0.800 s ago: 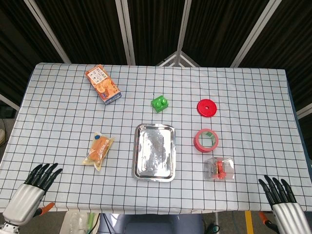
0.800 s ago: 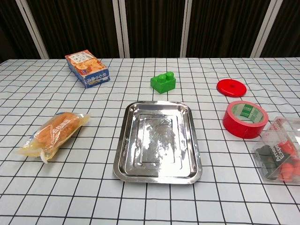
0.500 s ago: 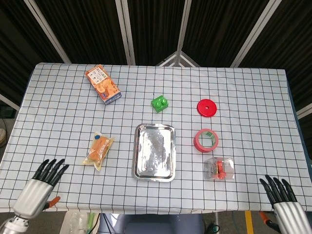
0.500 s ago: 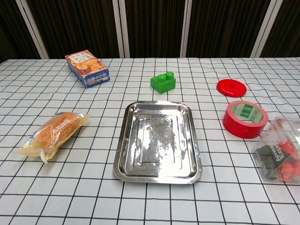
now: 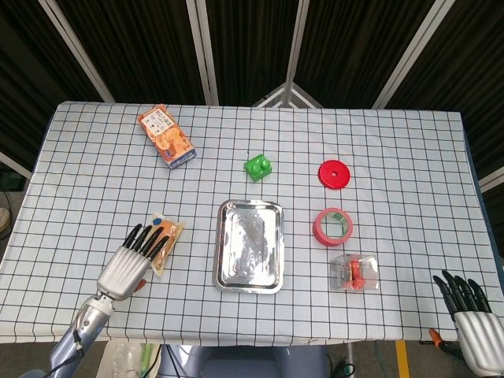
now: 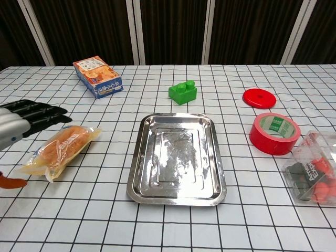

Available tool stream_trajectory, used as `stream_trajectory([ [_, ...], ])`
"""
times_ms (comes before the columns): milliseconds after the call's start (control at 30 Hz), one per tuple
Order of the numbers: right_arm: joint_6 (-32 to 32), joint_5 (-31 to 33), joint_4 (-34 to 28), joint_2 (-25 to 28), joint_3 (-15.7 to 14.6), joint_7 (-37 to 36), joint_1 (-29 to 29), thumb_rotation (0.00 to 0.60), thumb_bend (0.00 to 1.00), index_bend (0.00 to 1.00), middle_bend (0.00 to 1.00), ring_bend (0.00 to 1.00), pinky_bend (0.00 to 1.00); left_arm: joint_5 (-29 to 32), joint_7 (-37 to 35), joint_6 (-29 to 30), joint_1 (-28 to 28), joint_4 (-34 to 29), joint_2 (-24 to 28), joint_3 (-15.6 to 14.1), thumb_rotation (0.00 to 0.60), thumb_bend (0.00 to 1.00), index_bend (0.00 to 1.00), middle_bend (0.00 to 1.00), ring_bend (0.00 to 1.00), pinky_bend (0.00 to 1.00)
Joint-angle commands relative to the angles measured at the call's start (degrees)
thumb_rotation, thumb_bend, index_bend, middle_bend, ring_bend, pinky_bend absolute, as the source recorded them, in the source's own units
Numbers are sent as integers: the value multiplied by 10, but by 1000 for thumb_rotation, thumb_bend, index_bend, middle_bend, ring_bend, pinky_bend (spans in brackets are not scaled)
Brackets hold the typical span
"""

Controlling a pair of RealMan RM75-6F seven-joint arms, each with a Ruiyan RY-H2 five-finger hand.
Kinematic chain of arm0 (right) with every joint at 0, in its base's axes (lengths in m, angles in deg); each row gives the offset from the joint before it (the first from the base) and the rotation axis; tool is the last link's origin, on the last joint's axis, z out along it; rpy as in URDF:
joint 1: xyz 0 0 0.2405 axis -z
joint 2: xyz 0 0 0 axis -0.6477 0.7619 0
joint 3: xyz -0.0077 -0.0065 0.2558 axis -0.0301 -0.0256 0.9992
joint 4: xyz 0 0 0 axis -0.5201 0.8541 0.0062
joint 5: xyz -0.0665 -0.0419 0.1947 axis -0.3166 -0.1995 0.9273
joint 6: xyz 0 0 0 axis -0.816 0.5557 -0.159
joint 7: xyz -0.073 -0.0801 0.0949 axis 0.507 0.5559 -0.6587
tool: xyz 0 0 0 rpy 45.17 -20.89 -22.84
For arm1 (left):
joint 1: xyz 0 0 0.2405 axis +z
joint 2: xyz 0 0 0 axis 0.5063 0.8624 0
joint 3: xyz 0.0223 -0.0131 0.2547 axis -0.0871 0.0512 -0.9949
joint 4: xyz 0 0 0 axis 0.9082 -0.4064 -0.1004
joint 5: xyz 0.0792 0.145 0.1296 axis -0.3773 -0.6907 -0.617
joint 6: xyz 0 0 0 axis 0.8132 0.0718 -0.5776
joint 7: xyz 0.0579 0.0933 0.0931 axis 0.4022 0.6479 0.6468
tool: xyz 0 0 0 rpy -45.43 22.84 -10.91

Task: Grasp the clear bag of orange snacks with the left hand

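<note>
The clear bag of orange snacks lies flat on the checked cloth, left of the steel tray. My left hand hovers over the bag's near-left end with fingers stretched out and apart, holding nothing. Its dark fingertips overlap the bag in the head view; whether they touch it I cannot tell. My right hand hangs past the table's front right corner, fingers spread, empty, and shows only in the head view.
A steel tray sits mid-table. Behind it are a green block, an orange snack box and a red disc. A red tape roll and a clear packet of red pieces lie right of the tray.
My left hand has travelled from the table's front left corner down and to the right, arriving over the bag. The right hand sank slightly lower. The objects have not moved.
</note>
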Motion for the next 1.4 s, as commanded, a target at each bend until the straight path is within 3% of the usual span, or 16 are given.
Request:
stream_trajectory([
  [33,5,3,0,1,2,-3,2,600,297,0,0,0,0,36,20,-31,-24,12,-20,15,600,0,0,0,0,0],
  [400,8,22,1,8,11,-18,1,600,298,0,0,0,0,116,59,-69,-66,61,-63,12,600,0,0,0,0,0],
  [567,8,24,1,10,12,-22,0,600,297,0,0,0,0,126,74,-40,-74,91,-91,14,600,71,0,2,0,7],
  [700,6,29,1,10,14,-19,-1,600,298,0,0,0,0,111,50,-12,-77,114,-113,8,600,124,59,85,7,60],
  [833,2,35,0,9,15,-16,-2,600,297,0,0,0,0,103,32,-1,-81,119,-113,2,600,145,150,206,114,136],
  [1000,-5,43,-1,8,18,-12,-6,600,297,0,0,0,0,103,18,5,-86,111,-104,0,600,147,224,273,154,178],
  [1133,-9,46,-3,7,19,-9,-7,600,297,0,0,0,0,97,1,16,-86,104,-96,-2,600,153,320,412,297,309],
  [1400,-15,53,-5,6,20,-5,-10,600,297,0,0,0,0,98,-15,22,-83,51,-57,-16,600,149,306,391,306,319],
])
